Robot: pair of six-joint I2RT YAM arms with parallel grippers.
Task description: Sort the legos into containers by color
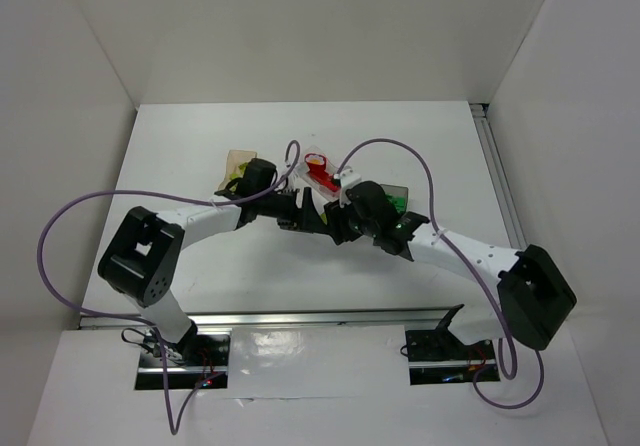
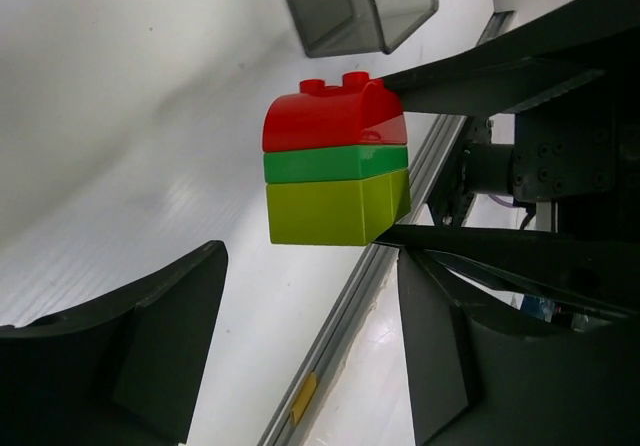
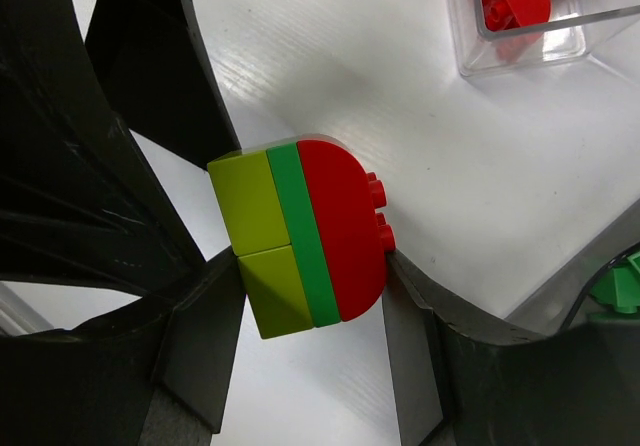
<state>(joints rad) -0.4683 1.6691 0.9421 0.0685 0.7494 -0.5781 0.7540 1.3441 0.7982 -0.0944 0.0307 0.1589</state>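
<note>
Your top view is bright and evenly lit from above: the white table sits close to washed out, shadows under the arms are faint, and the metal plate at the near edge glares. On your left wrist view the brick stack is sharp (a thin shine on its red cap), while the left gripper's fingers blur. Your right wrist view is crisp, the right gripper's fingers almost black.

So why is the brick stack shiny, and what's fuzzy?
Left wrist view: light glints on the red top of the red, green and yellow-green plastic brick stack; the left claw fingers look soft. Top view: glare on the shiny metal rail.
</note>
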